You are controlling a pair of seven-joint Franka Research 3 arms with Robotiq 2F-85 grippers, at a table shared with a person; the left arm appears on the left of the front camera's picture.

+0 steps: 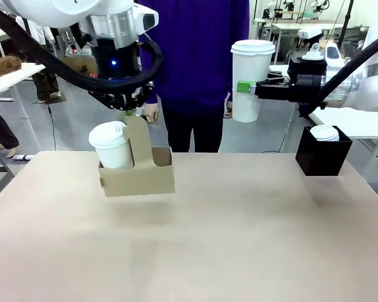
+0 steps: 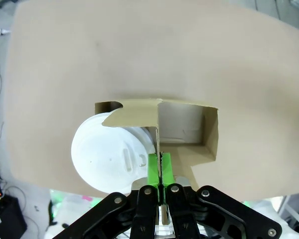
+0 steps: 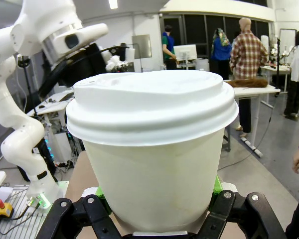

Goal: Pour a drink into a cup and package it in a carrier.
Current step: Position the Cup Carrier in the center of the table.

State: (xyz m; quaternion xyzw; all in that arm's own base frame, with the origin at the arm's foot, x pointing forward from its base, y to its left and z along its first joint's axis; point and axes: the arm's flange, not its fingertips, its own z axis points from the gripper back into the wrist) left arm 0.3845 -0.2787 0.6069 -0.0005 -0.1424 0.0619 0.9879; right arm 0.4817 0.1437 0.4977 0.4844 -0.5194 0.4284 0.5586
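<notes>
From the front we see the left hand [image 1: 130, 112] reaching down from above, its fingers closed on the top of the upright handle tab of the brown cardboard carrier [image 1: 142, 177]. The carrier tilts slightly and seems to hang just clear of the table [image 1: 239, 239], left of the middle. A lidded white paper cup [image 1: 111, 146] sits in the carrier's slot on the picture's left, beside the tab. Toward the right, the right hand [image 1: 247, 87] comes in sideways and grips a second lidded cup [image 1: 252, 78] around the middle of its wall, holding it upright in the air, well apart from the carrier. Below it, at the table's far right corner, stands a black square box [image 1: 321, 160] with a stack of white lids [image 1: 324, 133] in it, and a person in a dark blue top [image 1: 198, 56] stands behind the far edge. In the left wrist view we look straight down: the left hand's [image 2: 160, 172] green pads [image 2: 153, 168] are pressed together with only the thin cardboard tab between them. The lidded white paper cup [image 2: 107, 154] fills one slot of the carrier [image 2: 134, 112], the other slot is open, and the table [image 2: 139, 50] lies beneath. In the right wrist view the right hand [image 3: 157, 211] is spread as wide as the second lidded cup [image 3: 154, 164], with a green pad [image 3: 217, 187] against each side of its wall; the cup is upright with its lid on.
</notes>
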